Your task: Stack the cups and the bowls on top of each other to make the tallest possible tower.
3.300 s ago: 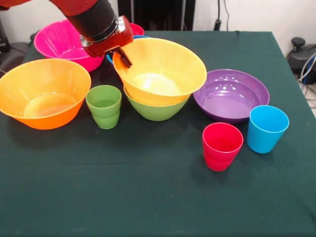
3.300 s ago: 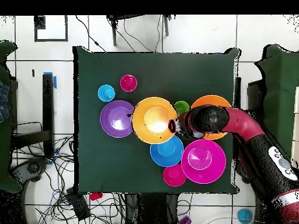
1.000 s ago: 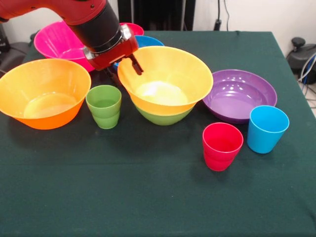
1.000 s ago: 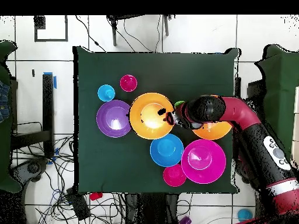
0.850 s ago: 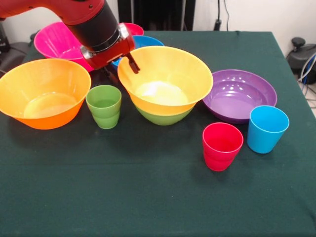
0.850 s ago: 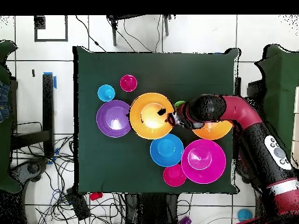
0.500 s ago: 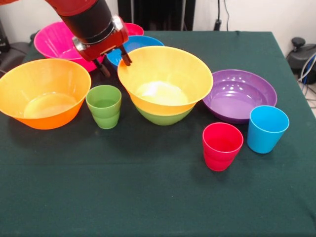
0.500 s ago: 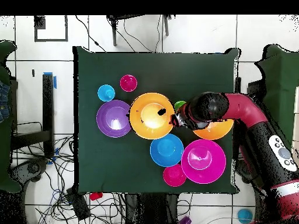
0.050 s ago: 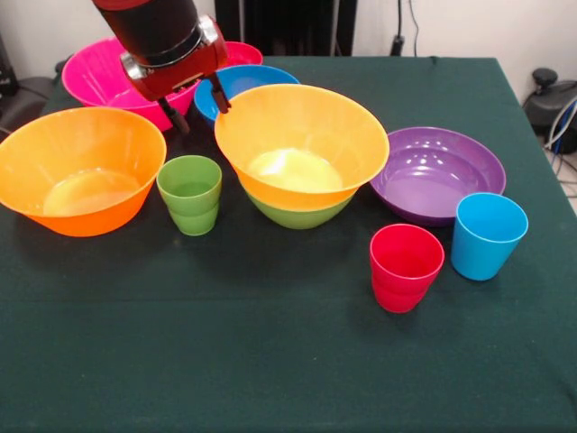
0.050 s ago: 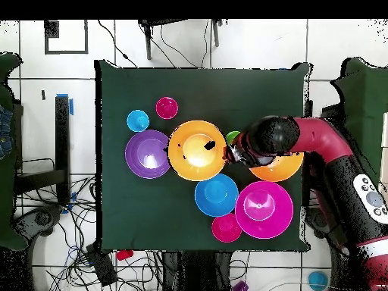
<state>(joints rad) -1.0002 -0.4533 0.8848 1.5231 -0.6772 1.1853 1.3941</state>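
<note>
The tower is a large orange bowl nested level in the green bowl at mid-table. My gripper hangs open and empty, above and just left of that bowl's rim, touching nothing. The green cup stands below it. Left of that cup sits the second orange bowl. The red cup and light blue cup stand upright at the front right.
The purple bowl touches the tower's right side. Behind my gripper lie the pink bowl, blue bowl and small red bowl. Green cloth covers the table.
The tilted orange bowl has settled level into the green bowl, a little to the right. My gripper has come off its rim and risen up and to the left.
</note>
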